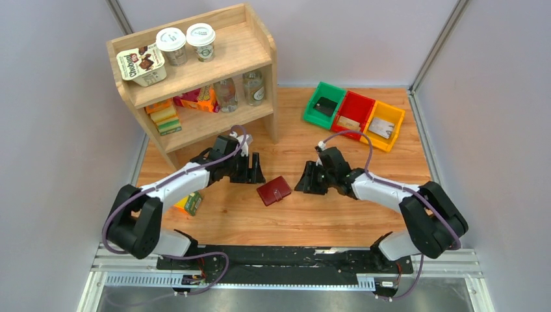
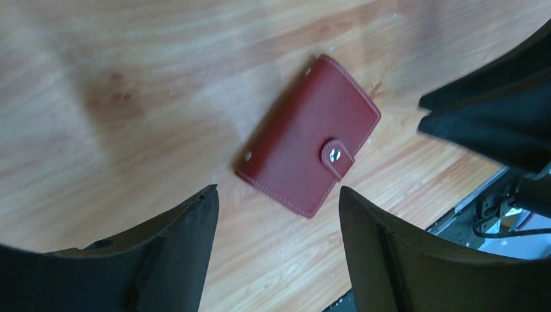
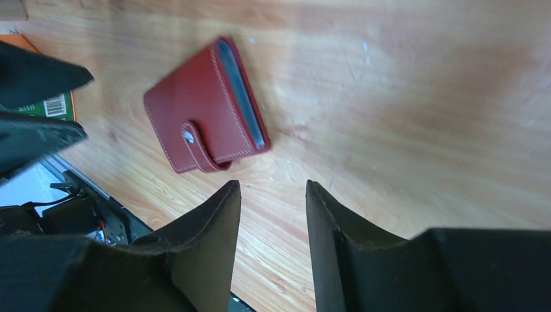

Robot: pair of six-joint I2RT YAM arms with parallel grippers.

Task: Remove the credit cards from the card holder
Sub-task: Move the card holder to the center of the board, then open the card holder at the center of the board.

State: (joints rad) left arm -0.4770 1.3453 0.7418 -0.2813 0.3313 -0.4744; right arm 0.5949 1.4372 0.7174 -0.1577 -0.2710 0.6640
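The maroon card holder [image 1: 273, 190] lies folded shut on the wooden table, its snap tab fastened [image 2: 333, 154]. Grey sleeve edges show along its open side [image 3: 240, 94]. No credit cards are visible in it; they are hidden inside. My left gripper [image 1: 252, 170] stands open just up and left of the card holder [image 2: 309, 144], nothing between its fingers [image 2: 276, 190]. My right gripper [image 1: 307, 180] is open with a narrower gap, just right of the card holder [image 3: 205, 107], and holds nothing [image 3: 273, 185].
A wooden shelf [image 1: 195, 78] with cups, bottles and boxes stands at the back left. Green, red and yellow bins [image 1: 354, 114] sit at the back right, each with a flat item inside. A small green-orange box [image 1: 190, 203] lies beside the left arm.
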